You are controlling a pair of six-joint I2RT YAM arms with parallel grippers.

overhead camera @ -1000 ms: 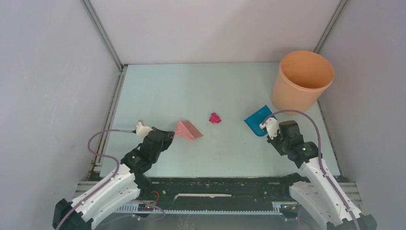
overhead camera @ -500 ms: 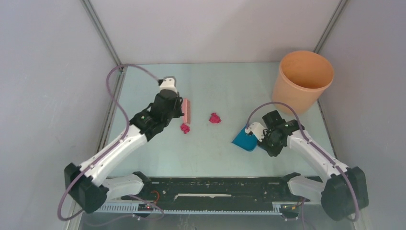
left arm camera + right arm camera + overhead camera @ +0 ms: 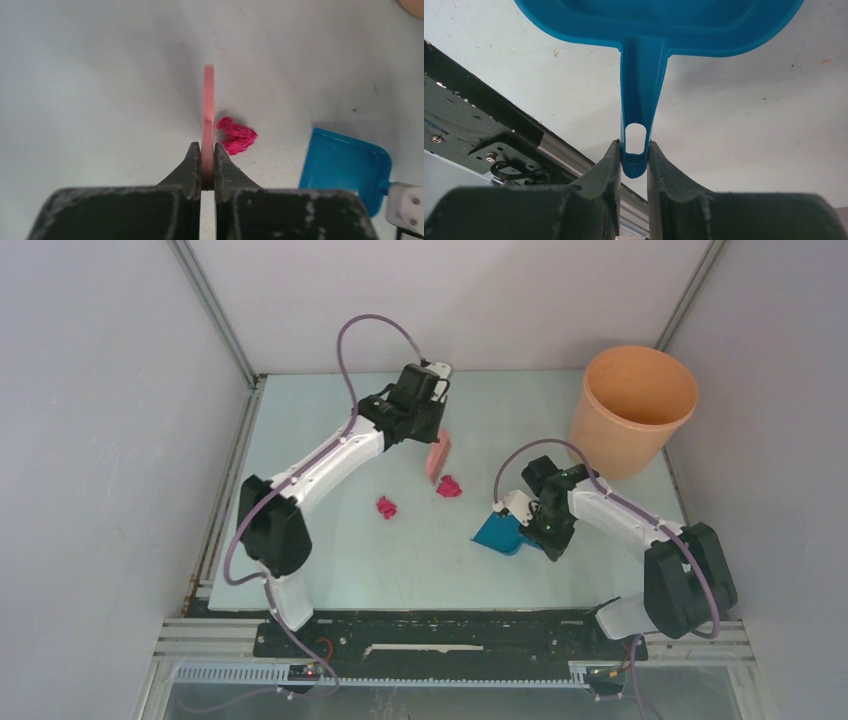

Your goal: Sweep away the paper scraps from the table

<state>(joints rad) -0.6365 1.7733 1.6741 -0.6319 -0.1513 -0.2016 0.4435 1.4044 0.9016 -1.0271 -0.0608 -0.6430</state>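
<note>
Two magenta paper scraps lie on the pale green table (image 3: 330,420): one (image 3: 449,486) mid-table, one (image 3: 386,507) further left. My left gripper (image 3: 432,432) is shut on the handle of a pink hand brush (image 3: 438,456), which stands on edge just behind the middle scrap. In the left wrist view the brush (image 3: 208,107) runs straight ahead from the gripper (image 3: 207,150), with that scrap (image 3: 237,136) right beside it. My right gripper (image 3: 522,515) is shut on the handle of a blue dustpan (image 3: 497,532), right of the scraps; the handle (image 3: 639,112) shows between its fingers (image 3: 610,162).
An orange bucket (image 3: 632,408) stands at the back right corner. Grey walls close the table on three sides. The black rail (image 3: 440,630) with the arm bases runs along the near edge.
My left arm has swung the brush from the left side of the table to behind the middle scrap, leaving one scrap at the left. My right arm has moved the dustpan slightly left.
</note>
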